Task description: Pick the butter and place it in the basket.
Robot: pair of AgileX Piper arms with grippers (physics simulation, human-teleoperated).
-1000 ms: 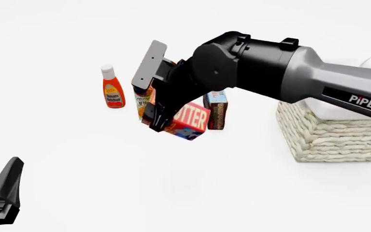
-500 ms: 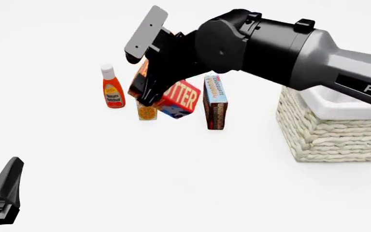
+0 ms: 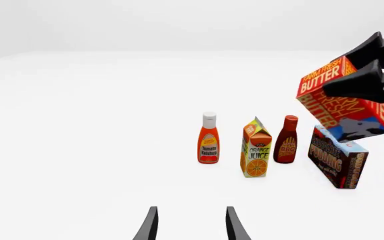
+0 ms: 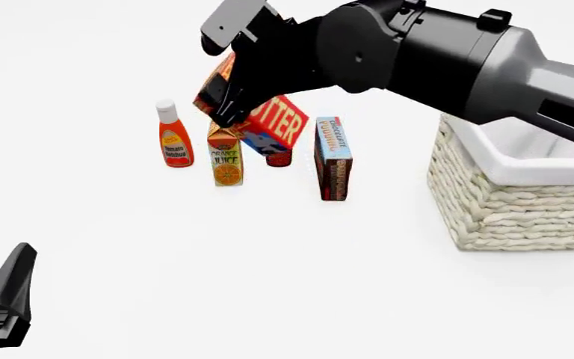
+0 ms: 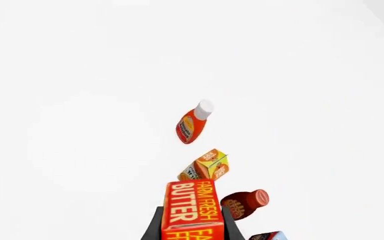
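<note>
- Your right fingers (image 4: pixel 235 97) are clenched on the butter (image 4: pixel 272 126), one dark finger pressed against each side of the red box, as the right wrist view shows.
- The butter hangs tilted in the air, clear of the counter (image 4: pixel 267 284), above the orange juice carton (image 4: pixel 226 155) and the brown sauce bottle (image 3: pixel 287 145).
- Its long axis runs across the fingers, so the box juts out to either side of them.
- The chocolate pudding box (image 4: pixel 333 157) stands just beside this cluster, on the basket's side; the ketchup bottle (image 4: pixel 174 134) stands on the far side from it.
- The basket (image 4: pixel 511 202) lies well apart from the butter, toward your right, with its white-lined mouth open upward.
- The coming move, as I judge it, is a sideways carry to the right over the pudding box, then a lowering into the lining.
- Your left fingers (image 3: pixel 189 225) are spread apart and hold nothing; they sit low and far from the basket, so the right arm is the one to finish.
</note>
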